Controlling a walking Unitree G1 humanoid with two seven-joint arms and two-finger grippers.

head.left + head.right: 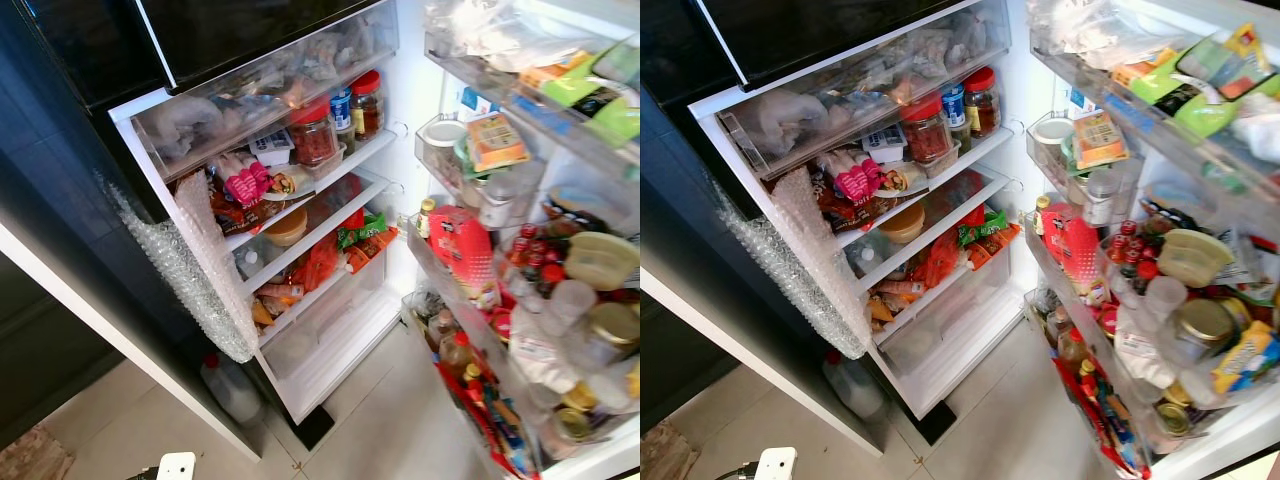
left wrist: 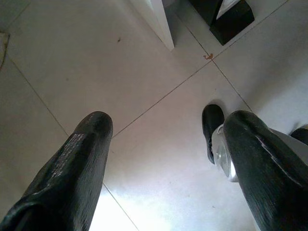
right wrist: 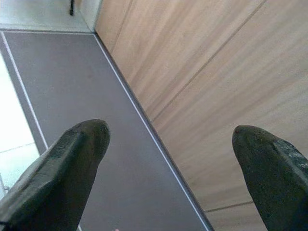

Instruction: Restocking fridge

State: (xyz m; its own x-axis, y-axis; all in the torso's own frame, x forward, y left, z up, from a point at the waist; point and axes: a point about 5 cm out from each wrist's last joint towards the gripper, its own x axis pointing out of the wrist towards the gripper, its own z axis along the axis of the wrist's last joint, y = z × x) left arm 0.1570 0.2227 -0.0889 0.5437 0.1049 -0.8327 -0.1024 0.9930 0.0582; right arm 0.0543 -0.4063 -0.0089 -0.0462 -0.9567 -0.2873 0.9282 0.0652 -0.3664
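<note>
So the black fridge [image 1: 420, 90] is standing wide open and it's already pretty stuffed. Red-lidded glass jars [image 1: 313, 132] sit on the top shelf, a pink packet [image 1: 243, 180] just left of them, and a green snack bag [image 1: 362, 231] two shelves down. The door rack [image 1: 455, 290] on the right is crammed with bottles, a red pouch [image 1: 463, 245] and a gold-lidded jar [image 1: 612, 328].

Both arms are just hanging. The left gripper [image 2: 163, 159] has its fingers spread apart over the pale tiled floor [image 2: 86, 62], holding nothing. The right gripper [image 3: 168, 159] is spread too, over a grey mat [image 3: 62, 82] beside a wood-panelled wall [image 3: 216, 72].

If I had to guess, nothing's been picked up for restocking yet. The clear bottom drawer [image 1: 330, 335] looks like the emptiest spot, so I'd aim there and go in low and slow (those door bottles stick out and would be easy to clip with an elbow).

Labels? Honestly too blurry. I can't read a single brand.
</note>
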